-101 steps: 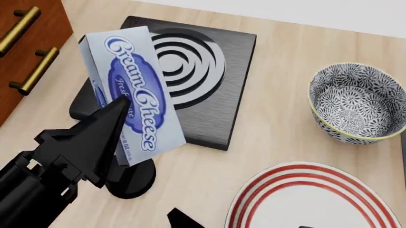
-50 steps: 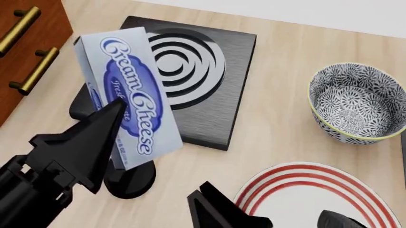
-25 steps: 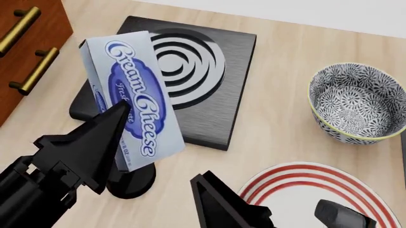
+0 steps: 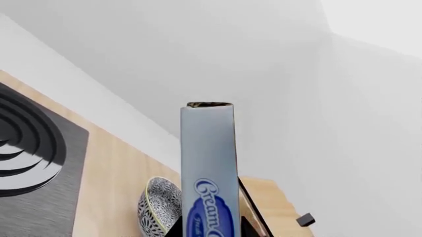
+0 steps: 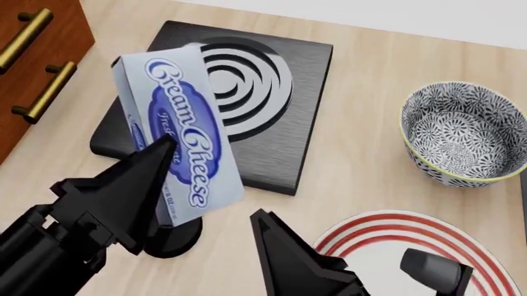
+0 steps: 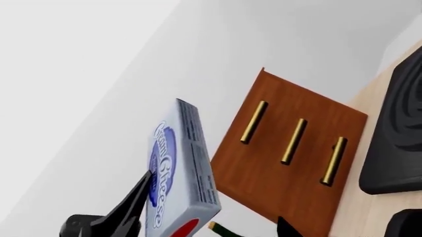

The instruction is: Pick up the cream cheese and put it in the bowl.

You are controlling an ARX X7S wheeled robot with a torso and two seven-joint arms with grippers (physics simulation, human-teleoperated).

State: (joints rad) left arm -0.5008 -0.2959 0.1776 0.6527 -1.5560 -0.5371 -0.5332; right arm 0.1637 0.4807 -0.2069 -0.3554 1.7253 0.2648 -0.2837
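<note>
The cream cheese [image 5: 182,132] is a silver-grey box with a blue oval label. My left gripper [image 5: 167,155] is shut on its lower part and holds it tilted in the air above the black burner plate [image 5: 284,132]. The box also shows in the left wrist view [image 4: 209,163] and in the right wrist view [image 6: 179,170], where its red end panel faces down. The bowl [image 5: 465,135], patterned with a yellowish-green rim, stands empty at the right; it also shows in the left wrist view [image 4: 157,207]. My right gripper [image 5: 334,240] is open and empty, low in front.
A white plate with red rings [image 5: 387,231] lies in front of the bowl, partly under my right gripper. A wooden cabinet with brass handles [image 5: 33,55] stands at the left. A round black knob [image 5: 182,237] sits below the held box.
My right gripper has risen into the head view from the bottom edge, jaws apart. The held box has shifted slightly right and tilted a little; the bowl and plate have not moved.
</note>
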